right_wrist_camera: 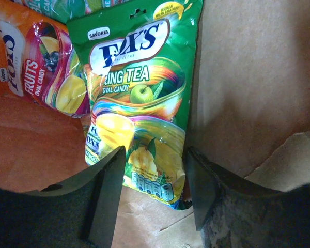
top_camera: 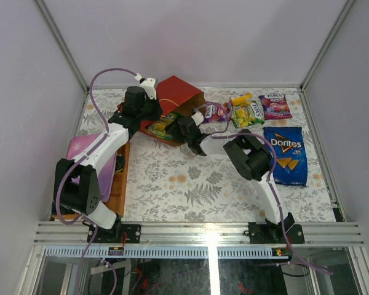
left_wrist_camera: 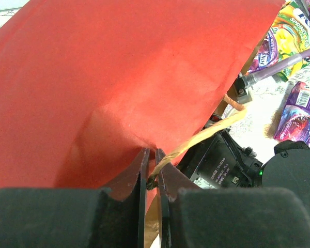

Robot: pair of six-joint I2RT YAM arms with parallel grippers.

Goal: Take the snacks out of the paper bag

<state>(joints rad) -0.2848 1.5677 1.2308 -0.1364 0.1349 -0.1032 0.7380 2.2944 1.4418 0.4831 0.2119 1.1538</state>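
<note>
You have one paper bag (top_camera: 175, 92) near the far edge of the counter (top_camera: 172, 184). Outside it, toward the far right corner, count at least five snacks, among them one purple packet (top_camera: 216, 112), a second purple packet (top_camera: 274, 106), one green-yellow packet (top_camera: 246, 113) and one blue Doritos bag (top_camera: 286, 155). Inside, you see one green packet (right_wrist_camera: 137, 98), one orange packet (right_wrist_camera: 36, 62) and a sliver of a third packet (right_wrist_camera: 77, 8). One pink starred item (top_camera: 80, 147) lies by the left edge.

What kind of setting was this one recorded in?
Probably a lab robot cell rather than a home: plain grey panel walls enclose a floral-clothed table, with an aluminium rail along its near edge.
</note>
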